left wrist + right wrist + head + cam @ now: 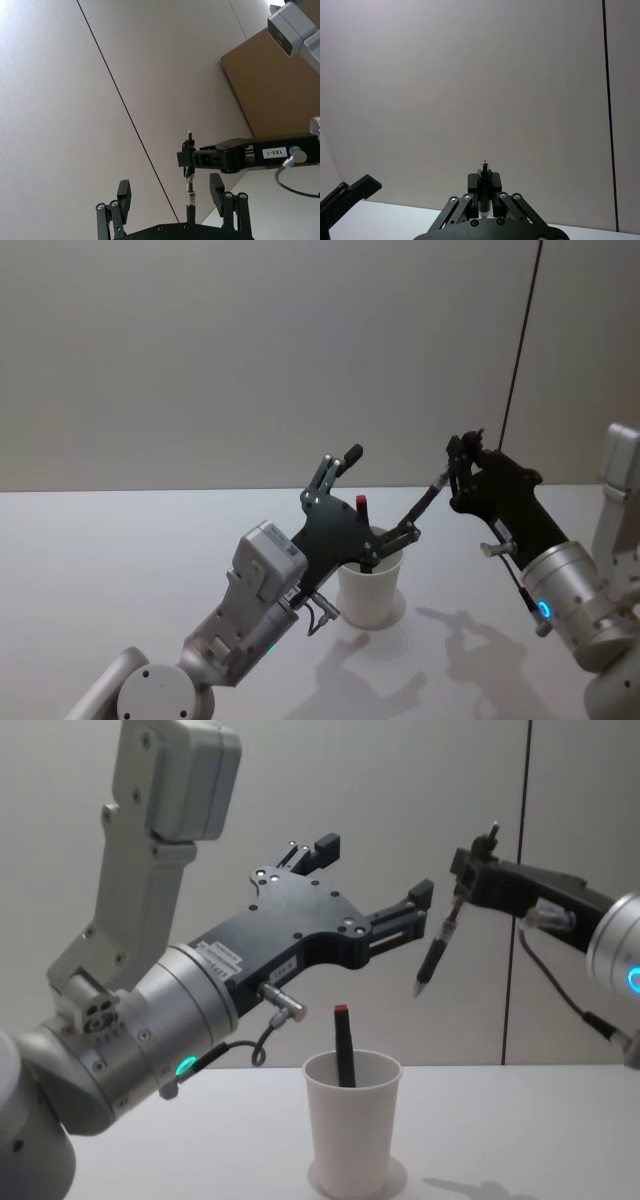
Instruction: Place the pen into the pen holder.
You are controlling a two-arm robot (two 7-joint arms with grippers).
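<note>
Black right gripper pinches pen aloft.

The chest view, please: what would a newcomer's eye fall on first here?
Most striking is the pen held in the air by the right gripper, its jaws shut on it, up and to the right of the white pen holder. The left gripper hangs open above the pen holder, which stands on the table with a red-capped pen already inside.

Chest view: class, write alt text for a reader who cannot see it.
The right pincer holds a dark pen high above the table, while the open left pincer hangs over the white paper cup, which holds a red-tipped pen.
</note>
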